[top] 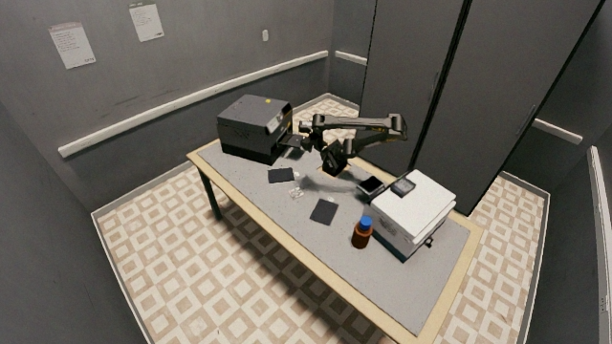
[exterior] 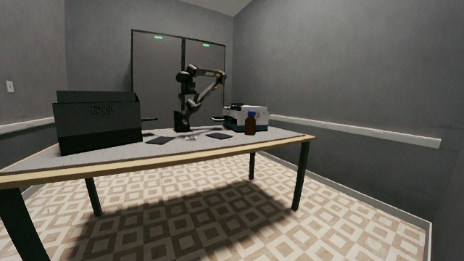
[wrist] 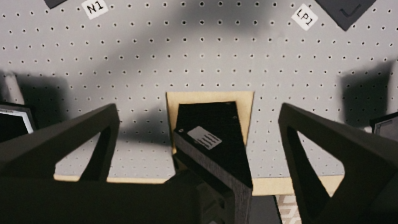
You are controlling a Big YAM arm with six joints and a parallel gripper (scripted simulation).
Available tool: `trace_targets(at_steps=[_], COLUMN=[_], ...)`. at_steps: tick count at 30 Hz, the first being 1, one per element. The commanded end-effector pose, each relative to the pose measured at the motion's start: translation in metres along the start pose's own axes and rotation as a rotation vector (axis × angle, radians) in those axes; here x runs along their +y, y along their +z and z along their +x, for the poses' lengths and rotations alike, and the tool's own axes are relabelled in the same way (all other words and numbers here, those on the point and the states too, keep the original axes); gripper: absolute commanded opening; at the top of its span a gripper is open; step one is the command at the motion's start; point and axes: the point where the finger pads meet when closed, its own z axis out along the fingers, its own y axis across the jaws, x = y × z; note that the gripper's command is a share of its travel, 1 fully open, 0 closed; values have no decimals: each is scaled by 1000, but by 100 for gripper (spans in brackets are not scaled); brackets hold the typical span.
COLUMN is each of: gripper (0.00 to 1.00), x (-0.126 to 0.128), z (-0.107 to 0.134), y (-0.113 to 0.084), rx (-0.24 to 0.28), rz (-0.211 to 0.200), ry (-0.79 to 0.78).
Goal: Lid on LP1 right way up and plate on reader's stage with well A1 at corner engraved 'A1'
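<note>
Above the bench point(top: 268, 229) point(exterior: 217, 155) point(wrist: 210, 65), the gripper point(top: 308, 136) point(exterior: 185, 92) point(wrist: 198, 112) hung with jaws wide, while a blue-capped bottle point(top: 361, 233) point(exterior: 250, 124) stood beside a white machine point(top: 413, 205) point(exterior: 261, 117)

High oblique top view, lower exterior view facing cabinets — both sharing bench point(top: 268, 222) point(exterior: 181, 154), close downward wrist view

Brown bottle point(exterior: 250, 125), blue-capped — upright on the table point(exterior: 232, 149), beside a white-topped machine point(exterior: 261, 112).
</note>
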Motion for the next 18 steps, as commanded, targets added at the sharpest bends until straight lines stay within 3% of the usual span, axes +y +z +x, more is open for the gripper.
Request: trace_targets(at_steps=[1, 7, 8, 11, 12, 15, 16, 18], gripper=[100, 100, 100, 100, 100, 100, 100, 100], x=[0, -3, 3, 22, 28, 40, 43, 50], z=[1, -7, -7, -7, -6, -6, -6, -9], y=[-10, -8, -7, -5, -3, 3, 4, 6], rx=[-23, -14, 2, -3, 0, 4, 6, 6], rz=[6, 9, 39, 50, 83, 74, 109, 99], ry=[-12, -22, 4, 1, 22, 26, 44, 43])
